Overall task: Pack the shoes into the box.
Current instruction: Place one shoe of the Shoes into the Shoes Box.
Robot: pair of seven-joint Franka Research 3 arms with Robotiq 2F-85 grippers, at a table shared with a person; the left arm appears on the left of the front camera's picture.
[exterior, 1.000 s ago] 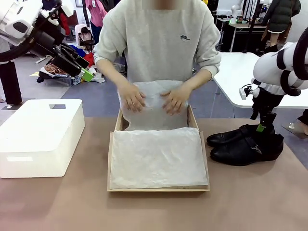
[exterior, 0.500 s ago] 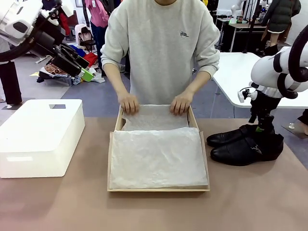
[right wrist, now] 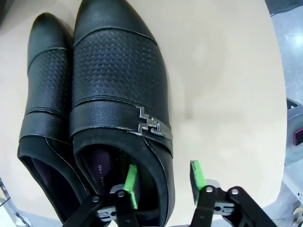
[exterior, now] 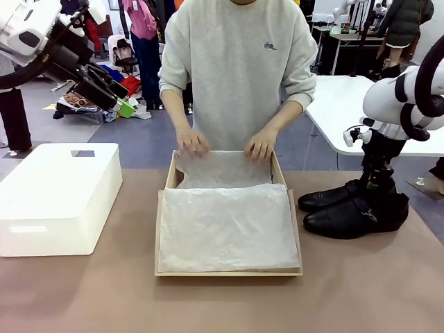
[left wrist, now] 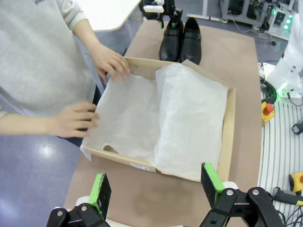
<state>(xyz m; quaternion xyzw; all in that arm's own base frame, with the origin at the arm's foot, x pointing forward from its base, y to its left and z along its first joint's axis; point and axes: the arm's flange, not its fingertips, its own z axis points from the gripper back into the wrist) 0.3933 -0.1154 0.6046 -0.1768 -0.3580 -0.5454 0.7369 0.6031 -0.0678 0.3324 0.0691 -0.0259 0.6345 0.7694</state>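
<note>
The shoes [exterior: 350, 211], a glossy black pair with a side buckle, stand side by side on the table right of the box [exterior: 159, 236]. That brown cardboard box is lined with white tissue, and a person's hands rest at its far rim. My right gripper [exterior: 377, 184] is down at the shoes' heel end. In the right wrist view its fingers [right wrist: 131, 185] straddle the outer collar wall of one shoe [right wrist: 118, 94], one pad inside the opening, the other outside with a gap. My left gripper [exterior: 119, 94] hangs open high at the far left, facing the cardboard box [left wrist: 227, 137].
A white rounded plastic box [exterior: 59, 194] sits on the table's left side. Behind the shoes, at the back right, stands a white table [exterior: 340, 104]. Bare brown tabletop lies in front of the cardboard box and between the two boxes.
The person's hands have drawn back from pressing the tissue to the box's far rim, and the person stands more upright. My arms have barely moved.
</note>
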